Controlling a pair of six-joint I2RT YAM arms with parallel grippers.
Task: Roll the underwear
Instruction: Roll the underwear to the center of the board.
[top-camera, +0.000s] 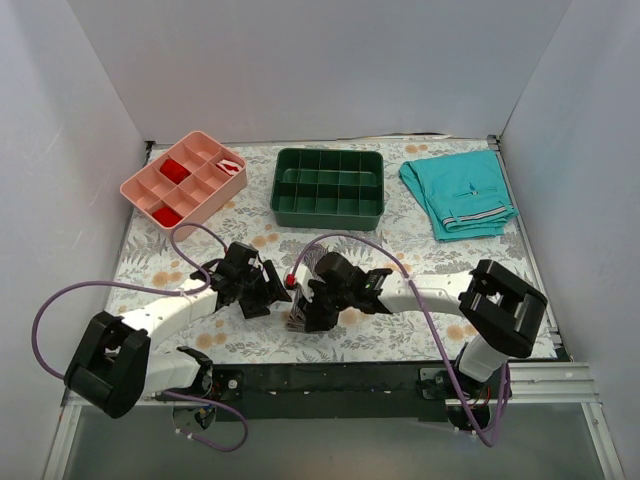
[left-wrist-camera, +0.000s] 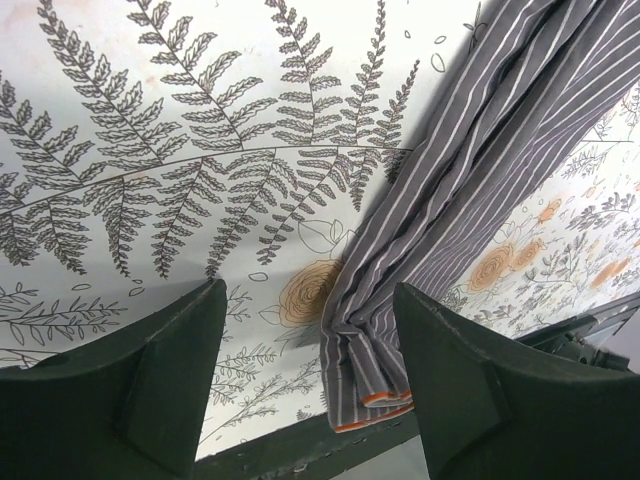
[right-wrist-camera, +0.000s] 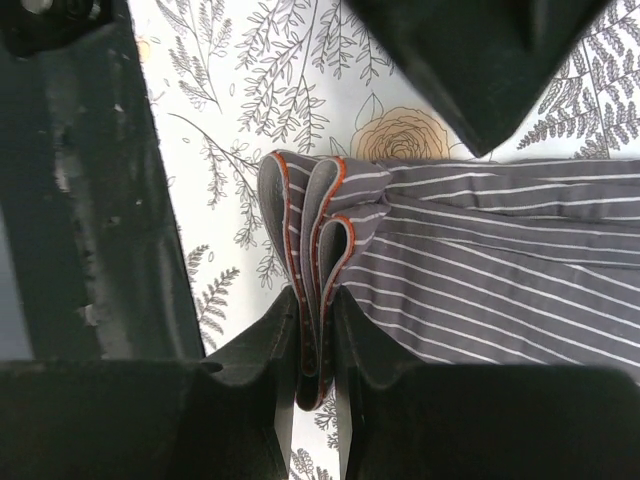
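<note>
The right claw (right-wrist-camera: 318, 335) pinches the orange-trimmed hem of the thin grey pinstriped underwear (right-wrist-camera: 480, 250) bunched on the fern-printed tabletop (right-wrist-camera: 230, 120), the left claw (left-wrist-camera: 305, 310) gapes empty, so rolling seems barely begun and next needs that hem curled over.

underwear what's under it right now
The underwear rests on the fern-and-flower table cover. The right gripper pinches its folded, orange-trimmed end. The cover directly beneath the cloth and the inside of the folds are hidden.
</note>
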